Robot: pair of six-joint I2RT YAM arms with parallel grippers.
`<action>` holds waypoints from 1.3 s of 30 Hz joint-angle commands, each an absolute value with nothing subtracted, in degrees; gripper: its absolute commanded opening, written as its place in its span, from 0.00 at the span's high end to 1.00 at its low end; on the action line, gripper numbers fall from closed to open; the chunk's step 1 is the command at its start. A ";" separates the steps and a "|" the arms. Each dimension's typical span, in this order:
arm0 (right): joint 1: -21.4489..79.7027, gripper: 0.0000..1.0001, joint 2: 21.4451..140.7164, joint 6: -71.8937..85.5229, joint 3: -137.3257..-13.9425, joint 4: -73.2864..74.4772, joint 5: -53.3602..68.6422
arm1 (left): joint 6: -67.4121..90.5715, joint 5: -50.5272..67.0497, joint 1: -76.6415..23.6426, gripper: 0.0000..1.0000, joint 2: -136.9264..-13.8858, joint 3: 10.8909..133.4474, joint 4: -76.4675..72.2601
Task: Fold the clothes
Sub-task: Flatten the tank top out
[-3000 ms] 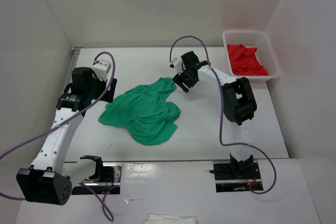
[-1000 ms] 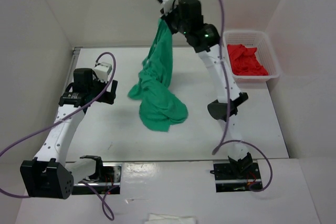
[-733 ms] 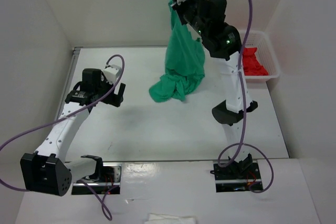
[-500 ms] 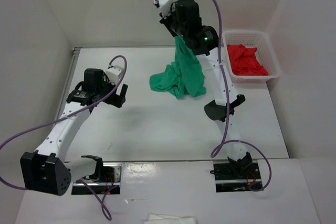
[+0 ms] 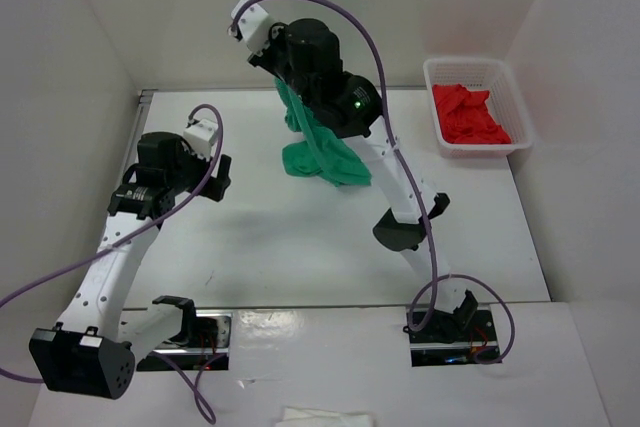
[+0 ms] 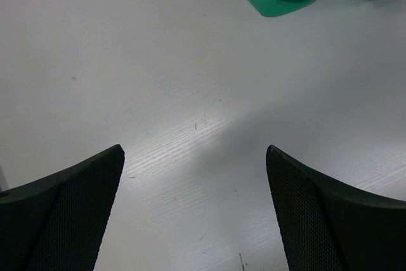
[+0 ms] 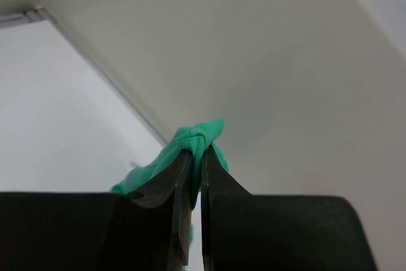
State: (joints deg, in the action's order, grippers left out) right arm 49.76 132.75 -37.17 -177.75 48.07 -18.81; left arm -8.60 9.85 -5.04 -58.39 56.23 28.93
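The jaws of the right gripper (image 7: pixel 196 155) are clenched on a small pinch of the plain emerald-green short-sleeved T-shirt of soft thin fabric (image 5: pixel 322 152). Those of the left gripper (image 6: pixel 193 150) stand released, with nothing between them. The shirt hangs from that pinch well to the left of the white plastic basket (image 5: pixel 475 63). Its lower end is bunched and appears to rest on the white table (image 5: pixel 300 237). The left gripper waits low, farther left of the basket again.

The step in hand looks like shaking the shirt out so it can be laid flat. To do this well, the left gripper would take a second point on an edge, a shoulder or hem. The two arms could then stretch the fabric. Because the pinch is small, smooth motion suits better than jerks.
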 commanded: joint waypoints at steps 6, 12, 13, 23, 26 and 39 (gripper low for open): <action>47.38 1.00 128.41 -45.09 -179.38 26.74 -33.82 | -7.82 12.66 -4.75 0.02 -57.66 55.99 27.60; 42.37 1.00 127.80 -44.30 -179.38 29.69 -36.83 | -7.82 12.66 -4.75 0.02 -57.66 55.99 27.60; 42.36 1.00 127.18 -43.51 -179.38 30.75 -36.83 | -7.82 12.66 -4.75 0.02 -57.66 55.99 27.60; 42.36 1.00 124.10 -38.94 -179.38 38.58 -31.73 | -4.05 27.81 -4.75 0.00 -65.98 60.28 23.47; 43.59 1.00 124.10 -37.71 -179.38 39.81 -30.50 | -0.97 38.88 -4.75 0.04 -71.52 62.58 21.01; 51.67 1.00 130.08 -41.31 -179.38 34.19 -34.01 | 18.35 47.91 -5.27 0.09 -75.06 57.13 -5.15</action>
State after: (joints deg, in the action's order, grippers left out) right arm 50.48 129.23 -40.29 -177.77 39.29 -32.75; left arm 10.24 44.01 -5.02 -77.36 58.59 7.44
